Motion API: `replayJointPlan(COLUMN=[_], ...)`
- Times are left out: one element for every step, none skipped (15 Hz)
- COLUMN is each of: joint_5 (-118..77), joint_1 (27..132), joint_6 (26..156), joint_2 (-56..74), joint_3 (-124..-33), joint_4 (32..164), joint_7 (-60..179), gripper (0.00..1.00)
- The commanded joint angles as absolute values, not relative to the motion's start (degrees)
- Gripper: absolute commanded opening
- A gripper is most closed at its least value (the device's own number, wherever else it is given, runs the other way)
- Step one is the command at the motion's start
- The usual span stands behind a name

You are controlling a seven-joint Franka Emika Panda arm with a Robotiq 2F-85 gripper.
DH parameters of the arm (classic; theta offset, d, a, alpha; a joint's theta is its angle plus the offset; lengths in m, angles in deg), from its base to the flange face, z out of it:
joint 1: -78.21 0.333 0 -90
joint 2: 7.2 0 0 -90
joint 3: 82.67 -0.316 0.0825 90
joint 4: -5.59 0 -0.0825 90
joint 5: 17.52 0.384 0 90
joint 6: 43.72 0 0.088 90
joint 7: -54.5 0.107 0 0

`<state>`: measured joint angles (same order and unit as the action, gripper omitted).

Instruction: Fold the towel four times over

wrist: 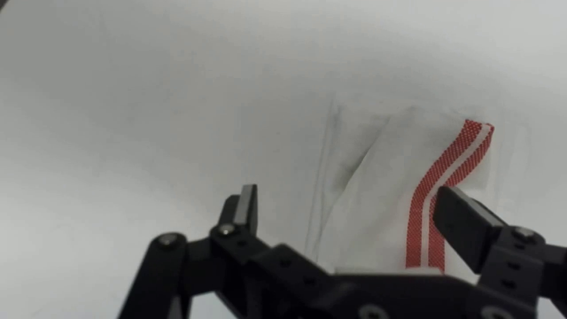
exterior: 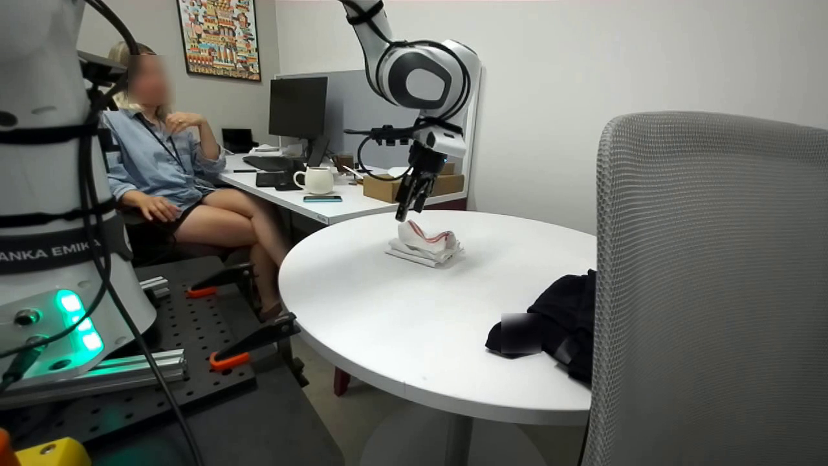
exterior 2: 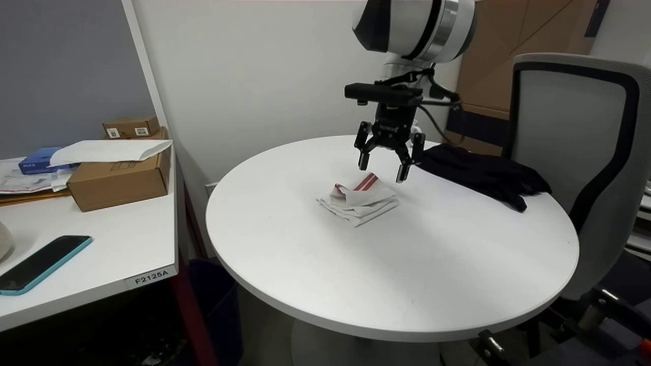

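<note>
A white towel with red stripes lies folded in a small layered stack on the round white table (exterior: pixel 362 304). The towel (exterior: pixel 428 249) shows in both exterior views (exterior 2: pixel 362 202); its top layer is raised and curled, with the red stripes on it. My gripper (exterior 2: pixel 382 174) is open and empty, above and beside the towel. In the wrist view the gripper (wrist: pixel 347 188) has its fingers wide apart, with the towel (wrist: pixel 367 190) below them. One finger is over the bare table and the other over the red stripes. The towel's near part is hidden by the gripper.
A dark garment (exterior 2: pixel 473 170) lies on the table near a grey mesh chair (exterior: pixel 711 278). A desk beside the table holds cardboard boxes (exterior 2: pixel 119 183), a phone (exterior 2: pixel 43 264) and a white mug (exterior: pixel 317 180). A person (exterior: pixel 162 149) sits by the desk.
</note>
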<state>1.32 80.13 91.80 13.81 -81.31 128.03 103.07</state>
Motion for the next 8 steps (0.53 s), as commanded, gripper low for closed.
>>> replayJointPlan(joint_5=[-7.0, -9.7, -12.6, -14.6, -16.2, -16.8, -16.9, -17.0], joint_1=[80.9, 81.0, 81.0, 80.8, 80.5, 80.2, 80.0, 79.8], joint_6=[87.1, 86.3, 85.3, 83.8, 82.4, 81.2, 79.6, 78.0], joint_2=[7.6, 6.3, 4.9, 3.5, 1.8, 0.4, -1.2, -2.5], joint_3=[-78.7, -78.3, -78.0, -78.3, -78.7, -79.2, -79.6, -79.9], joint_4=[128.4, 128.3, 128.2, 128.2, 128.5, 128.7, 128.8, 128.8], joint_7=[102.3, 102.3, 101.7, 100.3, 98.0, 95.6, 92.9, 90.2], gripper=[1.0, 1.0, 1.0, 1.0, 1.0, 1.0, 1.0, 1.0])
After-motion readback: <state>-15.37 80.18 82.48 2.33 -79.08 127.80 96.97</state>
